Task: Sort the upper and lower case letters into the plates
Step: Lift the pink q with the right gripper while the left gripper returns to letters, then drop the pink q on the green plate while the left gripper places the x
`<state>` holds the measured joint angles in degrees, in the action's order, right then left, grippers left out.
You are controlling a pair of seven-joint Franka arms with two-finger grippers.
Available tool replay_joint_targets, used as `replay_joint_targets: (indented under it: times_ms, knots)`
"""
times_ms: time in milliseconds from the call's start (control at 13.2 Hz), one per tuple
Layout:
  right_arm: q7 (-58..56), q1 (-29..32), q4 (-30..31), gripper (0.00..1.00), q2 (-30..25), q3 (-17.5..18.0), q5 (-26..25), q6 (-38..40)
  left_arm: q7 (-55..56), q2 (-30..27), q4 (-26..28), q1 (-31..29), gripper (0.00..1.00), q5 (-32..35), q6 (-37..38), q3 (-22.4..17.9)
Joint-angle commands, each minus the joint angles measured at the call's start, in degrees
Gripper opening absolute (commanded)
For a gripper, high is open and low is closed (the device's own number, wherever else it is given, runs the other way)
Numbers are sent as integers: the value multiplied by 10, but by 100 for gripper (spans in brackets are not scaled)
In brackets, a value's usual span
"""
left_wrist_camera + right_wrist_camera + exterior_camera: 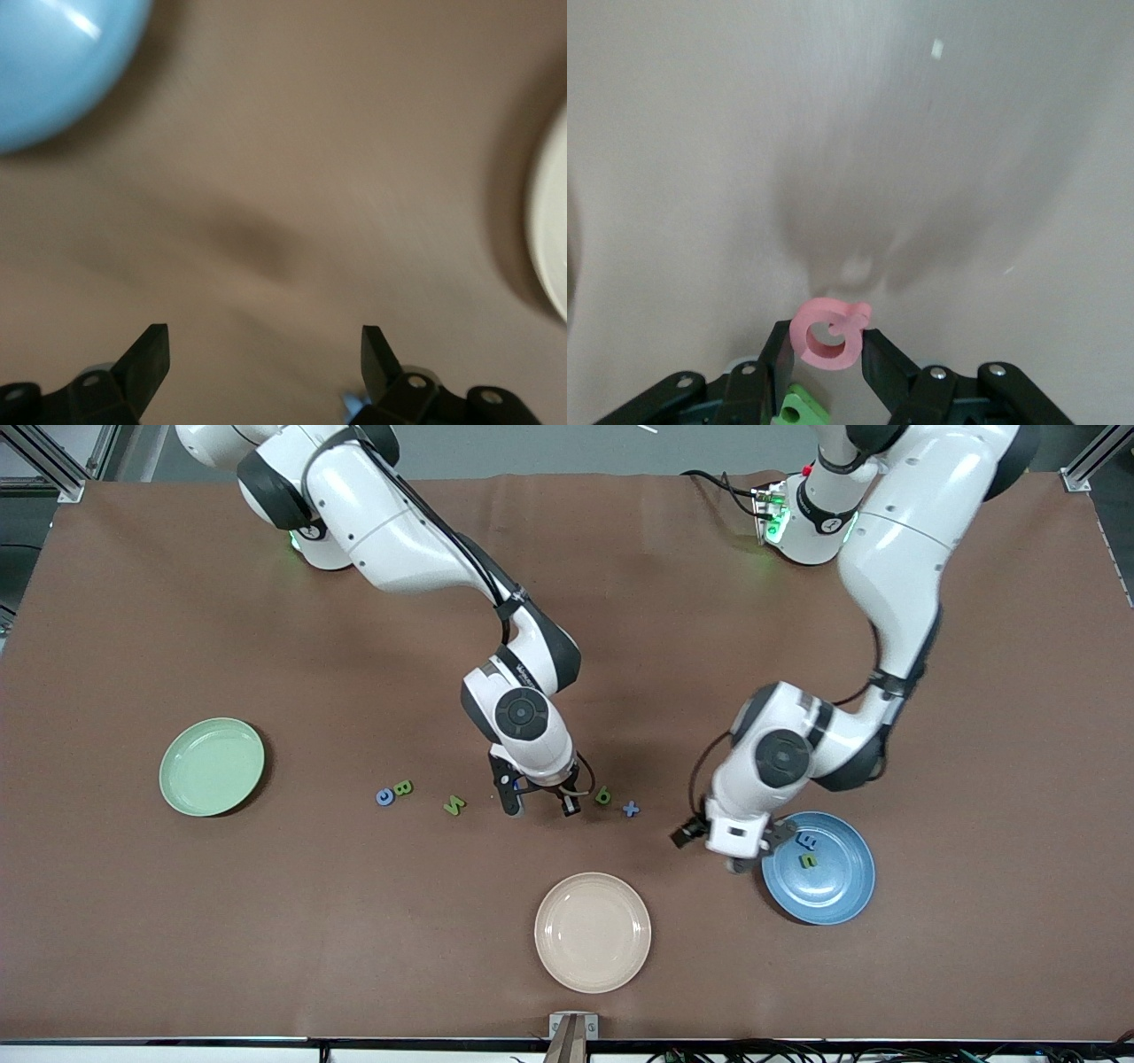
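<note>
Right gripper [824, 350]: fingers pinch the small pink-red letter [827, 333], over the brown bench [266, 921].
Left gripper [266, 363]: fingers spread, empty, beside the round blue plate [846, 899].
Tip: carry the letter level; drop it low over its plate.

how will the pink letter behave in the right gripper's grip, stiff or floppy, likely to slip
The pink letter looks chunky and keeps its shape between the right gripper's fingers, so it is probably stiff. It is tiny beside them, so likely light. Only its lower edge is pinched, so it might twist or slip if jolted.
</note>
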<state>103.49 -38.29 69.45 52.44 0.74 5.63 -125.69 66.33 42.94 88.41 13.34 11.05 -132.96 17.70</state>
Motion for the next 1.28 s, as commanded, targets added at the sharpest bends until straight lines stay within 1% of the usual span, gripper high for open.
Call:
replay_joint_targets:
  times_ms: [0,151,227,453,680,831,982,1209]
  knots:
    - [-100,28,25,23,-72,2,-8,78,50,27,-31,47,86,10,3,-7]
    - [-181,42,49,23,-111,-8,-13,130,78,64,-74,77,79,12,3,-10]
    - [-215,52,74,23,-138,-10,-14,132,81,78,-89,87,75,12,-2,-11]
    - [-372,99,174,23,-224,-10,-14,131,80,88,-91,91,72,14,-13,-14]
    - [-529,162,272,23,-298,-9,-13,130,79,89,-88,99,71,17,-13,-20]
    - [-608,200,323,23,-334,-9,-12,129,79,88,-85,98,70,18,-11,-22]
    - [-688,245,371,23,-363,-9,-11,125,80,88,-84,98,66,24,-7,-25]
    - [-813,316,426,24,-395,-9,-9,123,78,90,-85,98,64,25,-7,-32]
